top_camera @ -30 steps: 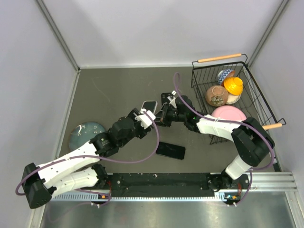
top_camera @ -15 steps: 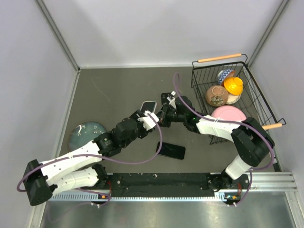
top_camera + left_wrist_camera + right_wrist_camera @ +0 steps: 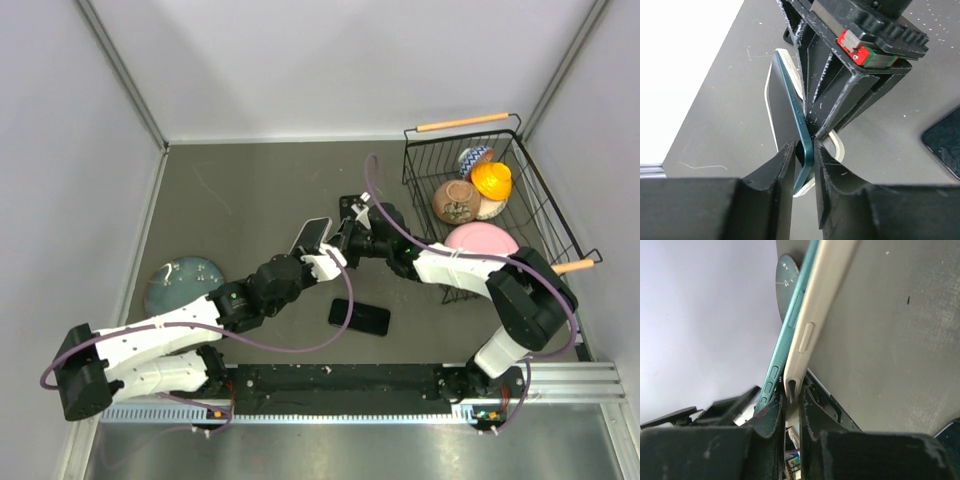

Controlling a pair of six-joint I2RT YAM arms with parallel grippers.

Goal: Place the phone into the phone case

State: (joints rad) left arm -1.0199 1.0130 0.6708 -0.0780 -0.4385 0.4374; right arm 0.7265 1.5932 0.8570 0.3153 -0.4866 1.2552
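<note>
The phone [image 3: 796,120], teal-edged with a dark face, is held tilted in the air, and my left gripper [image 3: 803,150] is shut on its near lower corner. Behind it leans the cream phone case [image 3: 838,146], partly hidden by the phone and by the right arm's fingers [image 3: 840,95]. In the right wrist view my right gripper [image 3: 792,401] is shut on the case's [image 3: 812,315] end, with the phone [image 3: 786,337] pressed against the case's left side. From above, the phone and case [image 3: 312,234] are held above mid-table between the left gripper [image 3: 322,258] and the right gripper [image 3: 344,240].
A second, black phone [image 3: 359,316] lies flat near the front. A round grey-blue plate [image 3: 183,282] sits at the left. A black wire basket [image 3: 410,175] with bowls, an orange object and a pink plate stands at the back right. Walls enclose the table.
My left arm has reached further right and its jaws have closed on the phone's corner. The phone now is tipped further over against the case. The right arm has stayed put.
</note>
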